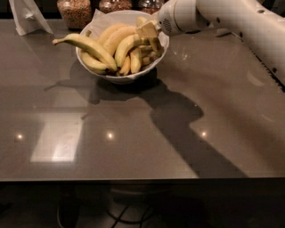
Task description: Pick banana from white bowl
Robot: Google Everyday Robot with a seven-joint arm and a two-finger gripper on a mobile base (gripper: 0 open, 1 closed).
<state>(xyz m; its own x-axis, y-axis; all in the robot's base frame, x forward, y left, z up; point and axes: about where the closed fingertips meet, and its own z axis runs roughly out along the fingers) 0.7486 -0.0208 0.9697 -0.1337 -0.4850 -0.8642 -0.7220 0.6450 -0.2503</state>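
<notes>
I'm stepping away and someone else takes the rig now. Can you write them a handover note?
The gripper is low over the right side of the white bowl, among the bananas.
The banana lies in the bowl with the rest of the bunch, not lifted.
The bowl stands on the grey table, at its far side.
Done: gripper brought to the bowl.
Left: grasp the banana and lift it clear.

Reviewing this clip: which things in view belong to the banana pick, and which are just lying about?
Belongs to the job:
- banana, lying in the white bowl
- gripper, low over the bowl's right side

Just lying about:
- long slim banana, poking out over the bowl's left rim
- jars, behind the bowl
- white paper, far left
</notes>
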